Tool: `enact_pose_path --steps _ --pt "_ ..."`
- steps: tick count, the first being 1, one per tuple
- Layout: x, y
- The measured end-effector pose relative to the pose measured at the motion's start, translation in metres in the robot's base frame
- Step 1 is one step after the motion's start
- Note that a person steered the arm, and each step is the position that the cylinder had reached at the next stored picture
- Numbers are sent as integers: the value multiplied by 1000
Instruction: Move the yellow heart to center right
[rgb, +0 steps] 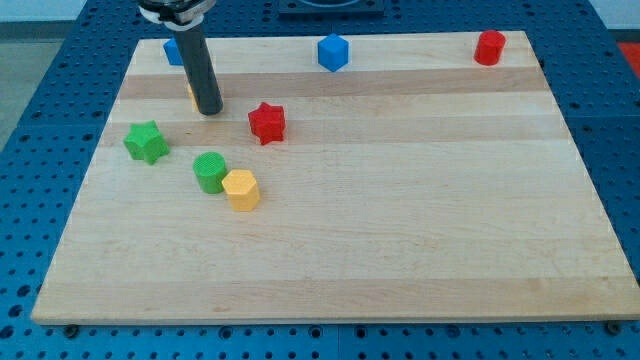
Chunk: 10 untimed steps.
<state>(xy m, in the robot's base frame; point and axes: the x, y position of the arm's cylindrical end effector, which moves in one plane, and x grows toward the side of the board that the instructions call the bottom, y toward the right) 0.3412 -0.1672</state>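
Rod (210, 108) planted on the wooden worktop (400, 240) near the view's upper left, my tip touching the surface beside a sliver of yellow (192, 96) that shows at the rod's left edge. That sliver is probably the yellow heart, though the rod hides almost all of it and its shape cannot be made out. A red star (267, 122) sits just to the right of my tip; a green star (146, 142), a green round block (210, 171) and a yellow hexagon (241, 189) lie below it, the last two touching. A blue block (333, 52) and a red block (490, 47) stand along the top edge, another blue block (172, 52) half hidden behind the rod.

To do this step well, my tip should get round to the heart's left side and push rightward on a line that clears the red star, steering for the middle of the right edge.

No fingers here: the arm ends in the bare rod, holding nothing, apparently touching only the yellow piece.
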Motion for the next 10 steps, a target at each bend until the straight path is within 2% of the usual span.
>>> enact_pose_path --steps 4,6,10 --pt "3 -58" --pt "-26 -58" --pt "-47 56"
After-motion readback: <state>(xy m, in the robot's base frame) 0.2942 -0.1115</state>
